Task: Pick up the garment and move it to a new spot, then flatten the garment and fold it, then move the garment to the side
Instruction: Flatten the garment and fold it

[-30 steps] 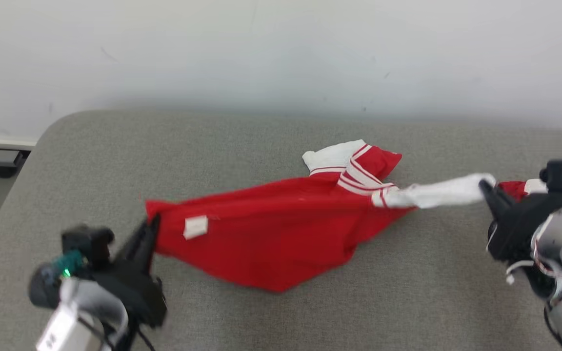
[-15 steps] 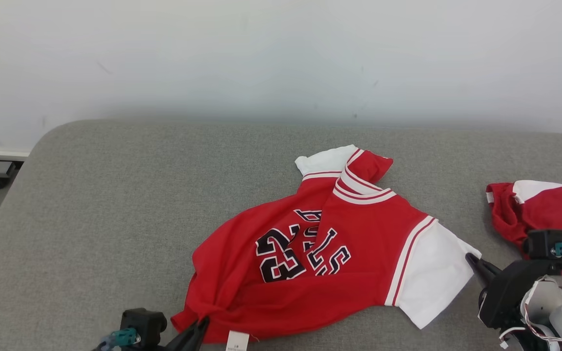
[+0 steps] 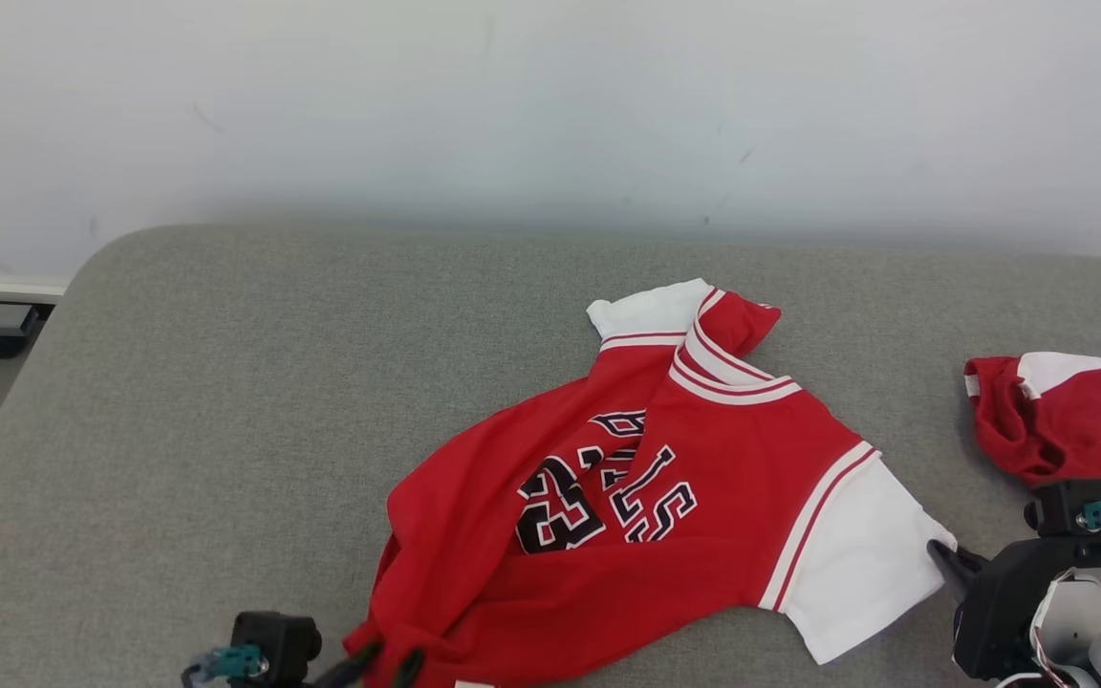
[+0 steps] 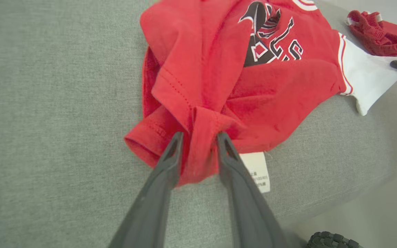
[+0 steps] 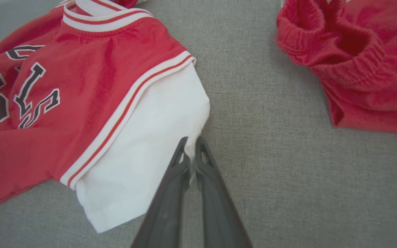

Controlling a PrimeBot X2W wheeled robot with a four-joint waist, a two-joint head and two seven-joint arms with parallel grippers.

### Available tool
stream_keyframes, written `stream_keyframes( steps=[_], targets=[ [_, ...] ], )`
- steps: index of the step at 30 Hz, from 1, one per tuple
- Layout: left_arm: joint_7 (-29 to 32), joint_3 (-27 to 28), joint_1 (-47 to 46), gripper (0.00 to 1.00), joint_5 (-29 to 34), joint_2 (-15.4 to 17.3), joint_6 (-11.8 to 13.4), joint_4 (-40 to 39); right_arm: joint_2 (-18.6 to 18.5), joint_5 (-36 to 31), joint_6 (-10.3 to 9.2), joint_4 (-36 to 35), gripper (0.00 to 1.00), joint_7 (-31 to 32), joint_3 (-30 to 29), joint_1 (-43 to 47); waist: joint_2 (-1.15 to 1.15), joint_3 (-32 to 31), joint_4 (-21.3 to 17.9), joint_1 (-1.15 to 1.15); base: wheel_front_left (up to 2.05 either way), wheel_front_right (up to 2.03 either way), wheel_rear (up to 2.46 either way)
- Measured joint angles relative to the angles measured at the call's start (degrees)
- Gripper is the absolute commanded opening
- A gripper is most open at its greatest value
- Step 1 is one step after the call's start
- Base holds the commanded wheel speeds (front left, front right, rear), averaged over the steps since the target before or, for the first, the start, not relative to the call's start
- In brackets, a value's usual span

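At cushion (image 3: 226, 382) edge, left gripper (image 4: 198, 136) parted astride jersey (image 3: 703, 478) hem (image 4: 202, 162); right gripper (image 5: 192, 139) pinches sleeve (image 5: 150, 144); room leftward.

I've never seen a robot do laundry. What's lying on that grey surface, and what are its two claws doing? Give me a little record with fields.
Surface: grey cushion
Main garment: red jersey, crumpled, black lettering facing up
Left gripper: at the jersey's red hem, fingers parted with a fold between them; grip unclear
Right gripper: shut on the edge of the white sleeve
Also there: red shorts, apart from the jersey, on the robot's right
Tag: white care label beside the hem
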Motion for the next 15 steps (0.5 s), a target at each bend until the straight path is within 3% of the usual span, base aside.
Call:
stream_keyframes(
  steps=[11, 15],
  targets=[
    [1.38, 1.44, 0.26, 1.0, 0.07, 1.65, 2.25, -7.65, -2.4, -1.02, -1.49, -7.27, 1.0, -0.48, -1.23, 2.35, 0.0, -0.48, 0.2, 0.0, 0.0, 0.0, 0.0],
    [4.87, 0.35, 2.86, 1.0, 0.18, 2.36, 3.28, -7.5, -3.38, -2.24, -2.2, -9.26, 1.0, 0.2, -0.91, 2.35, 0.0, -0.35, 0.02, 0.0, 0.0, 0.0, 0.0]
  ],
)
